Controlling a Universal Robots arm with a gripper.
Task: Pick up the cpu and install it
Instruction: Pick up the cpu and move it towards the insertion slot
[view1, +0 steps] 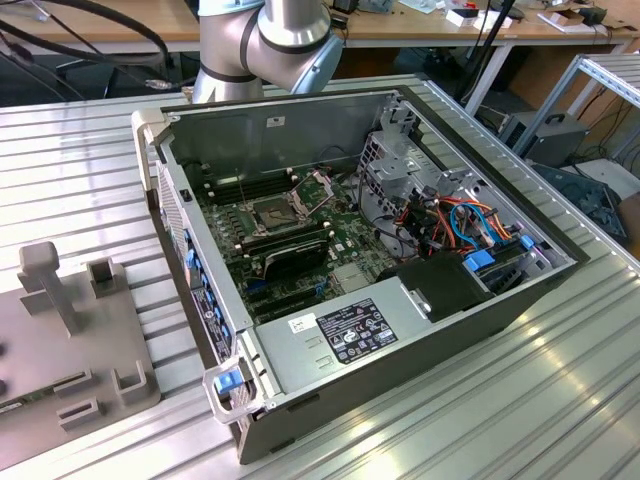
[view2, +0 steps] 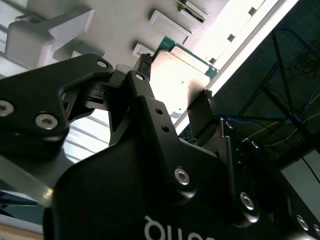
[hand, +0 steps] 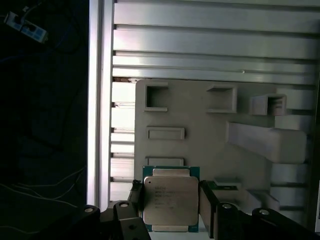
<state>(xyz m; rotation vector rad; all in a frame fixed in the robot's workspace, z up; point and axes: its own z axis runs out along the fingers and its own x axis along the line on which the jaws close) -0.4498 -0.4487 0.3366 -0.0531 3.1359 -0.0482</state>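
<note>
At the exterior view's lower left the grey fixture plate (view1: 60, 340) lies on the ribbed bench (view1: 80, 160). The open computer case (view1: 290, 135) stands beside it, across the middle and right. In the first wrist view my end effector (hand: 171, 197) is closed on the cpu (hand: 170, 205), a finger against each side, with the plate's raised blocks, pockets and a tall post (hand: 265, 142) well below it.
</note>
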